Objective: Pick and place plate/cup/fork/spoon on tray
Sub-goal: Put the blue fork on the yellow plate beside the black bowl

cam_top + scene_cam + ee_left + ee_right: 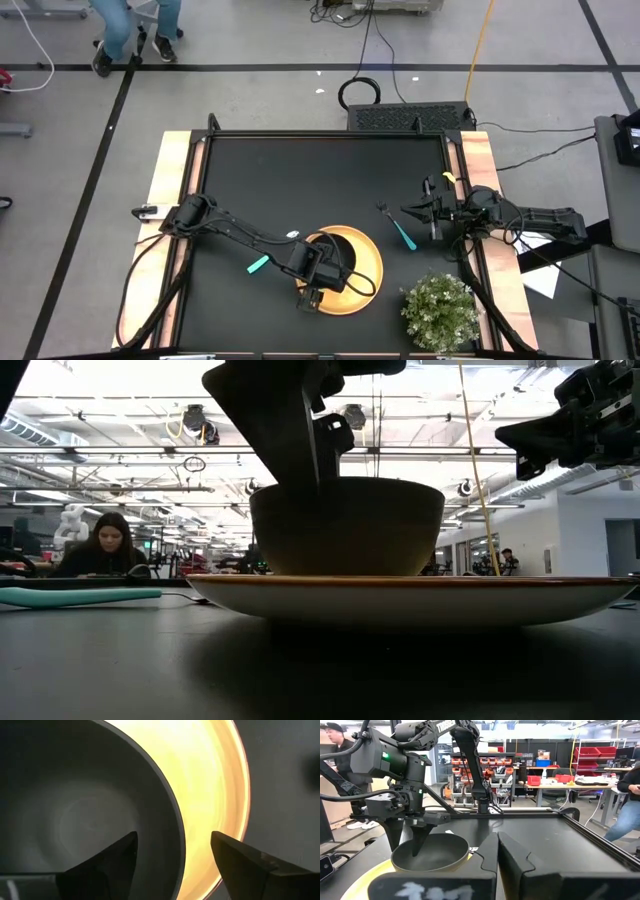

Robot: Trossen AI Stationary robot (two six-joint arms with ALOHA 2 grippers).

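From above, the left hand sits over the cup, which stands on the yellow plate near the worktop's front edge, while the fork lies beside the waiting right hand and the spoon lies just left of the plate. At table height the cup rests flat on the plate. The left wrist view shows its fingers parted across the cup's wall, seemingly for letting go; the right wrist view shows the right hand's fingers pressed together, holding nothing.
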